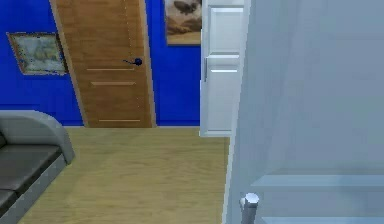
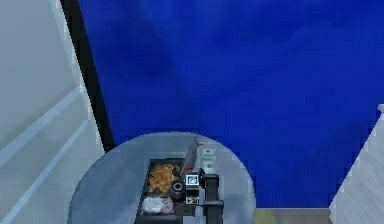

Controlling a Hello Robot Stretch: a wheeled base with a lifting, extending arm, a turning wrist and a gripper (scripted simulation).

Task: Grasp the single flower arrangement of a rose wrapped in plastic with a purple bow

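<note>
End effector [image 2: 187, 172] by dark tray [image 2: 160, 164] on round table [image 2: 108, 182]; cannot tell its grip or load.

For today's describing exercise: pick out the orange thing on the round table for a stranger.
Find the round grey table before the blue wall. On it lies a dark tray; the orange clump sits at its far end, the only warm-coloured thing there, next to a pale lump.

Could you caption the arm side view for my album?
Robot arm at a dark tray on a round table, blue wall behind.
</note>
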